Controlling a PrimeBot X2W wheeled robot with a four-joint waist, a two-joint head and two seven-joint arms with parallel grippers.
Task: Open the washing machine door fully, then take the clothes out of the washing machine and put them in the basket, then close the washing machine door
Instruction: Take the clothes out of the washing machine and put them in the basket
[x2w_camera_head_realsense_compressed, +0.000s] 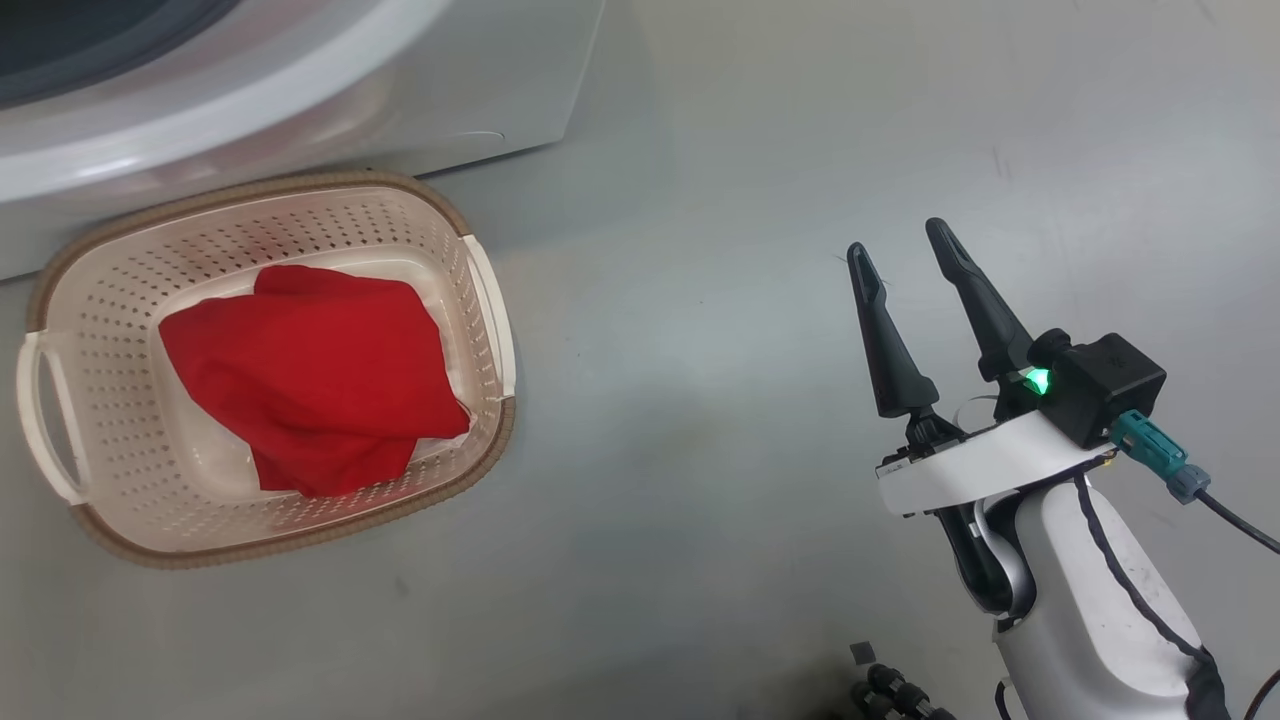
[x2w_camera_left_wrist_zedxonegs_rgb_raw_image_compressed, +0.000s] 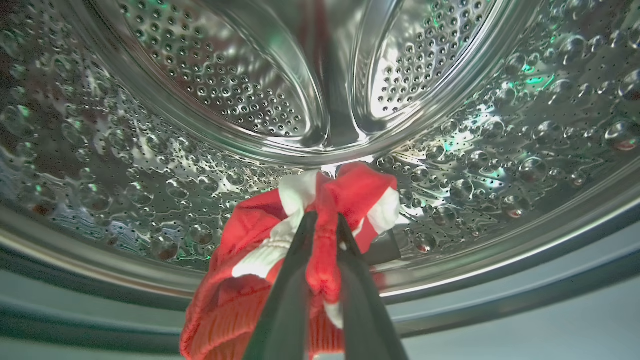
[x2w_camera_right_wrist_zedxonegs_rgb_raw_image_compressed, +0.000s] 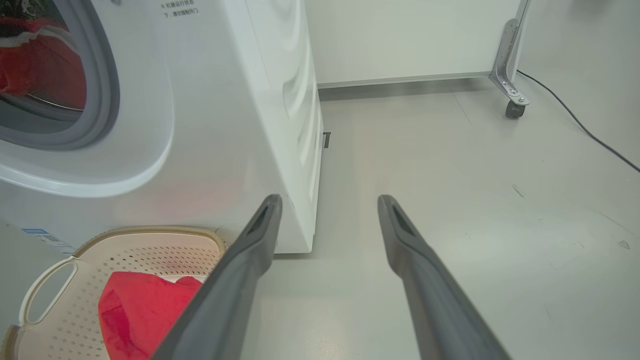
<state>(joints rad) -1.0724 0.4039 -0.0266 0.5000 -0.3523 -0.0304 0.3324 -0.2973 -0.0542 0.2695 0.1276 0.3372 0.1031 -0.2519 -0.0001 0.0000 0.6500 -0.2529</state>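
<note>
Floor (x2w_camera_head_realsense_compressed: 700, 300) is smooth grey; left claw (x2w_camera_left_wrist_zedxonegs_rgb_raw_image_compressed: 325, 216) pinches clothes (x2w_camera_left_wrist_zedxonegs_rgb_raw_image_compressed: 240, 235) in drum (x2w_camera_left_wrist_zedxonegs_rgb_raw_image_compressed: 150, 165), right claw (x2w_camera_head_realsense_compressed: 897, 237) splayed.

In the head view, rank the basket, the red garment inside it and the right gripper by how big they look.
1. basket
2. red garment
3. right gripper; it is likely nearer the camera, so its rank says little about true size.
</note>
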